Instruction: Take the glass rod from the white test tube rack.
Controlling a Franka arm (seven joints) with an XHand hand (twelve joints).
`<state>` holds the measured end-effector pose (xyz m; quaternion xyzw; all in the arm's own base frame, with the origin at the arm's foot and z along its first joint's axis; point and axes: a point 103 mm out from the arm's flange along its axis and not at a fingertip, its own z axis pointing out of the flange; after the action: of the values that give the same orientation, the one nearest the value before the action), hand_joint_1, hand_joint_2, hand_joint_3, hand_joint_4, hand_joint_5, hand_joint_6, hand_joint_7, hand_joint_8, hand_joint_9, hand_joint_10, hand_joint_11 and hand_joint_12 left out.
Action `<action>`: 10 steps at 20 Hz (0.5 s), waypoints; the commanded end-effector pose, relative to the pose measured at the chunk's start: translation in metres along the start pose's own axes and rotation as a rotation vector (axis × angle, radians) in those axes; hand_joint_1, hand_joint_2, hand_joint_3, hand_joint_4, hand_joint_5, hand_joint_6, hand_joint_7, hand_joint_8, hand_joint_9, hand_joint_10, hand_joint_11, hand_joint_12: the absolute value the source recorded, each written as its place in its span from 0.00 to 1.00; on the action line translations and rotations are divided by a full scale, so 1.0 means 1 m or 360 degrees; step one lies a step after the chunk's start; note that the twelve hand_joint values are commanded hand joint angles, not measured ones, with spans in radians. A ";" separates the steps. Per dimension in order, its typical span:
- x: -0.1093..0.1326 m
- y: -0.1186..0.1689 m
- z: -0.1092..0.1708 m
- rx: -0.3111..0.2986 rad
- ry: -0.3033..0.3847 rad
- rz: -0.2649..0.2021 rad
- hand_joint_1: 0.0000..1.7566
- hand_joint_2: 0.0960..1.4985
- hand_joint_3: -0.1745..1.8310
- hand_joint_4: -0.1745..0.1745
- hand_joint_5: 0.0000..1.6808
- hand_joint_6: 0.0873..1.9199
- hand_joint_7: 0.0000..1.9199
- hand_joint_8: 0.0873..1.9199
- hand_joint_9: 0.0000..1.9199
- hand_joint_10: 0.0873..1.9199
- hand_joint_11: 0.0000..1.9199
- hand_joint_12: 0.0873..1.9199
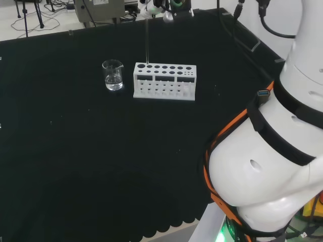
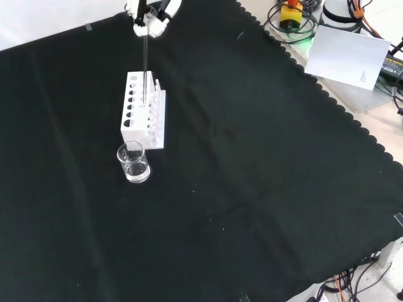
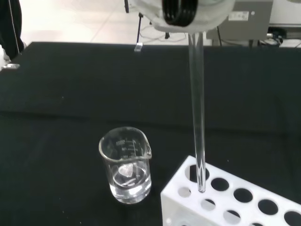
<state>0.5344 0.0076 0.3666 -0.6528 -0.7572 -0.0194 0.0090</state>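
The hand point(image 2: 151, 17) pinches the top of an upright glass rod point(image 3: 197, 108), its lower tip just above one end of the white test tube rack point(image 1: 164, 80). A glass beaker point(image 1: 113, 75) stands just beside that rack end, with open black cloth point(image 2: 264, 189) all around.

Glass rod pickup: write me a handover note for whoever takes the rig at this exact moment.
Hand: shut on the top of the rod, high above the rack.
Rod: upright, lifted; the wrist view shows its lower tip just above the rack's end nearest the beaker, clear of the holes.
Rack: standing on the cloth, its holes look empty.
Beaker: beside the rack, a little clear liquid in it, untouched.
Done: rod grasped and drawn up clear of the rack.
Left: carry the rod away.
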 end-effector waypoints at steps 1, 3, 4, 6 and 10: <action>0.015 -0.005 -0.015 -0.0055 -0.0015 -0.0018 0.74 0.60 0.18 0.00 0.73 0.10 0.63 0.47 0.89 0.29 0.77 0.45; 0.018 -0.005 -0.017 -0.0065 -0.0016 -0.0025 0.74 0.61 0.17 0.00 0.74 0.09 0.63 0.47 0.89 0.28 0.77 0.45; 0.019 -0.004 -0.017 -0.0065 -0.0016 -0.0028 0.74 0.61 0.16 0.00 0.74 0.09 0.63 0.47 0.89 0.28 0.77 0.45; 0.021 -0.004 -0.016 -0.0067 -0.0009 -0.0034 0.74 0.61 0.16 0.00 0.74 0.08 0.63 0.46 0.89 0.27 0.77 0.45; 0.029 -0.002 -0.011 -0.0070 -0.0017 -0.0059 0.74 0.62 0.15 0.00 0.75 0.08 0.63 0.46 0.90 0.27 0.77 0.45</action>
<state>0.5277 0.0290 0.3821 -0.6432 -0.7649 -0.0334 -0.0083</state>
